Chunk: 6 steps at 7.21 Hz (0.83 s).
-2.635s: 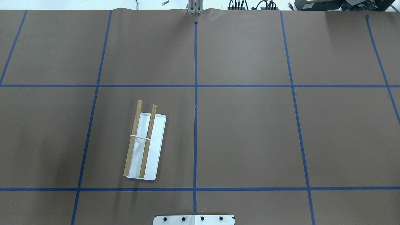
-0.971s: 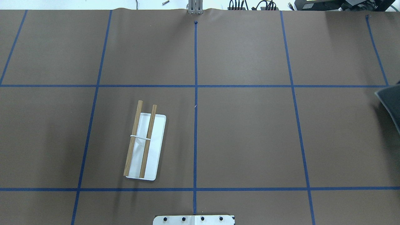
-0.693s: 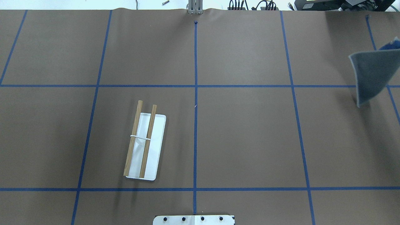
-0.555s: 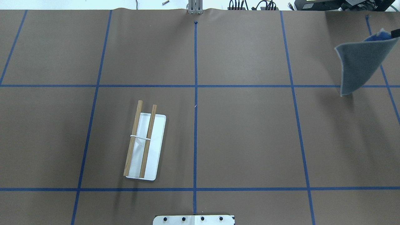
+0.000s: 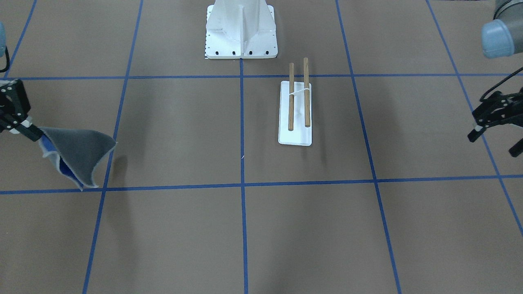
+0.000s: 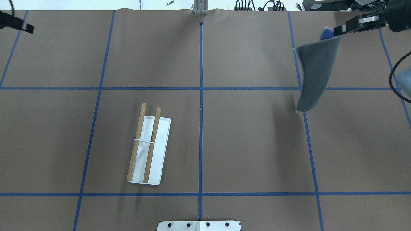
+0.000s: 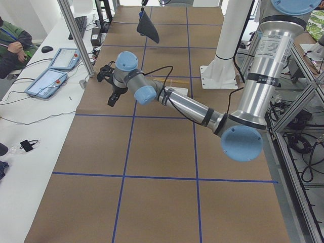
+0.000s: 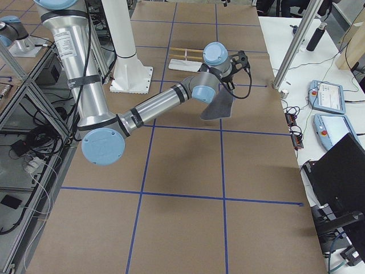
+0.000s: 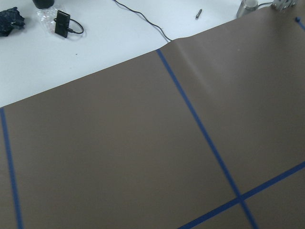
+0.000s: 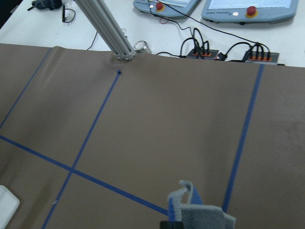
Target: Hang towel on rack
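The towel [image 6: 316, 73], dark grey with a blue side showing at its top, hangs by one corner from my right gripper [image 6: 336, 31], which is shut on it above the table's far right. In the front-facing view the right gripper [image 5: 34, 134] and the towel [image 5: 77, 157] are at the left edge. The towel's pinched corner shows at the bottom of the right wrist view [image 10: 200, 214]. The rack [image 6: 160, 147], a white base with two wooden rails [image 6: 137, 144], stands left of centre, far from the towel. My left gripper [image 5: 495, 141] is open and empty at the far left.
The white bolted pedestal [image 5: 241, 28] stands at the robot's side of the table, close to the rack [image 5: 295, 139]. Blue tape lines grid the brown table cover. Control pendants and cables lie on the white bench beyond the far edge [image 10: 238, 9].
The towel came in from the right edge, held by the right gripper, and moved left and toward the far side. The left gripper's tip has come into view at the far left.
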Each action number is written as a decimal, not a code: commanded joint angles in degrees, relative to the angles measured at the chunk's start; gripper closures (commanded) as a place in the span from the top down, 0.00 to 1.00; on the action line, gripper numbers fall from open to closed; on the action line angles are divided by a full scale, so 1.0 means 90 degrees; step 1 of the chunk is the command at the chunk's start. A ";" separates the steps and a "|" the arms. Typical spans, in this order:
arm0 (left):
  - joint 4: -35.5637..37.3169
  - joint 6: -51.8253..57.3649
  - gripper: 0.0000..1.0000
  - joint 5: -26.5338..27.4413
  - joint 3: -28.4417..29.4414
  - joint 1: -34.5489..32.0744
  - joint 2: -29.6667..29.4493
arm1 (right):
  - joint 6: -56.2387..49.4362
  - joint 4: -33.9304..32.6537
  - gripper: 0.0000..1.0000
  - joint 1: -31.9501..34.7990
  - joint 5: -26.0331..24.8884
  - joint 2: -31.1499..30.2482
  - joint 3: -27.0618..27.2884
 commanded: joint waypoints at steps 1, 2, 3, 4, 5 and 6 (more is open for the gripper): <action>0.0020 -0.3008 0.99 0.0059 -0.0070 0.1023 -0.0926 | 0.0774 -0.0022 0.00 -0.1219 -0.1358 0.0437 0.0420; 0.0011 -0.4095 0.99 0.0069 -0.0060 0.1337 -0.1260 | 0.0892 -0.0313 0.00 -0.1669 -0.1906 0.0767 0.0489; 0.0030 -0.5150 0.99 0.0137 -0.0031 0.1639 -0.1669 | 0.0893 -0.0925 0.00 -0.2128 -0.2550 0.1070 0.0751; 0.0049 -0.6050 0.98 0.0224 0.0027 0.1981 -0.2031 | 0.0893 -0.1405 0.00 -0.2636 -0.3291 0.1276 0.1053; 0.0049 -0.6803 0.98 0.0399 0.0047 0.2294 -0.2276 | 0.0893 -0.1554 0.00 -0.3018 -0.3840 0.1452 0.1153; 0.0069 -0.7246 0.98 0.0788 0.0086 0.2577 -0.2424 | 0.0883 -0.1565 0.00 -0.3360 -0.4358 0.1589 0.1144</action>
